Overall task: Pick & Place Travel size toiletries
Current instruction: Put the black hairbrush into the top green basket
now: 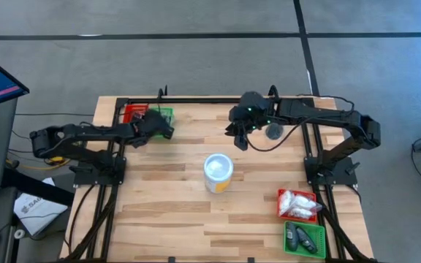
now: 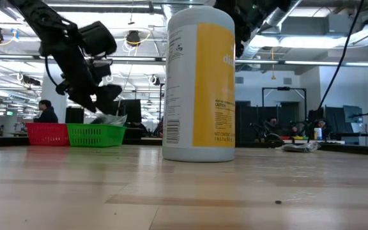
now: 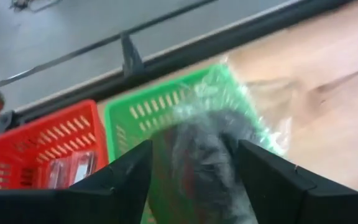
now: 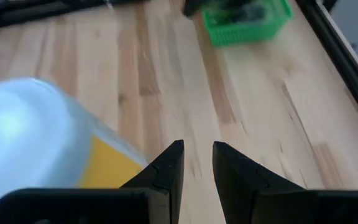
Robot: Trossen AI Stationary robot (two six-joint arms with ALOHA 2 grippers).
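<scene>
At the far left, a dark toiletry in a clear crinkly packet (image 3: 197,180) sits at the top of a green tray (image 1: 165,114), blurred in the left wrist view. My left gripper (image 3: 194,148) hovers just above that tray (image 2: 94,135), open, a finger on either side of the packet. My right gripper (image 1: 241,142) hangs above the table's far middle, beyond the white canister (image 1: 218,172). A narrow gap shows between its fingers (image 4: 197,149), with nothing in it. My left gripper stands open around the packet (image 3: 197,134), slanting down from the table's left. I cannot tell whether either finger touches it. The packet lies on the green tray's top (image 2: 110,119).
A red tray (image 1: 132,113) with clear packets stands left of the green one. At the near right, a red tray (image 1: 298,203) holds white sachets and a green tray (image 1: 303,237) holds dark pieces. A grey round piece (image 1: 274,131) lies under the right arm.
</scene>
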